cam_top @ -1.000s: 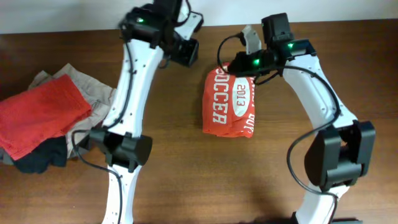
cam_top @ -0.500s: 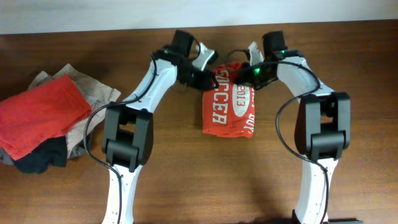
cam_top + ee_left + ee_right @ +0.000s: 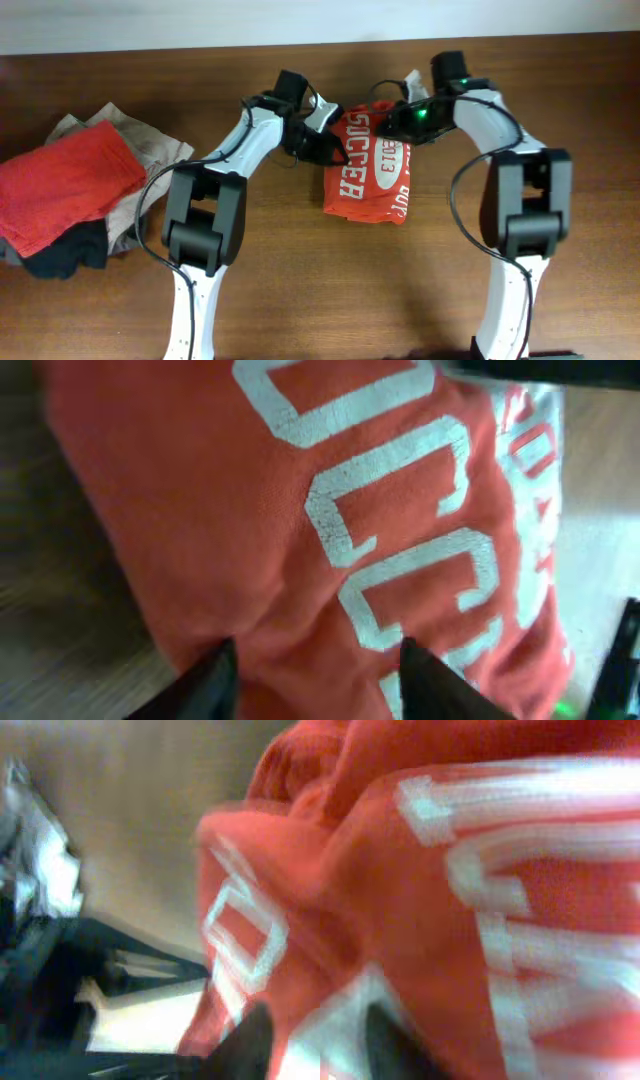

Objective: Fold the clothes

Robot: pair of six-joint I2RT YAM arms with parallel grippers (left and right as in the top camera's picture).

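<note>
"Toward the far middle of the table, what sits between your arms?"

"One orange-red T-shirt, folded into a compact rectangle. White SOCCER lettering runs down its left half, with more white print to the right. It lies flat on the wood, with a pincer at each far corner."

"Where exactly is the left one?"

"My left gripper is down at the shirt's far left edge. On its wrist view the two dark fingers stand well apart. The lettered cloth lies across the gap and beyond it, and the fingers clamp nothing that I can see."

"And the right?"

"My right gripper is at the shirt's far edge, toward the right corner. Its wrist view is blurred. The fingertips are parted a little, with red cloth and white print bunched around them. I cannot tell whether they pinch the cloth or merely rest in it."

"What else is on the surface?"

"Well apart, at the left edge, there is a loose pile. A red T-shirt lies on top, a beige garment under it and a dark garment at the near side. The tabletop is dark brown wood grain, and a pale wall runs along its far edge."
</note>
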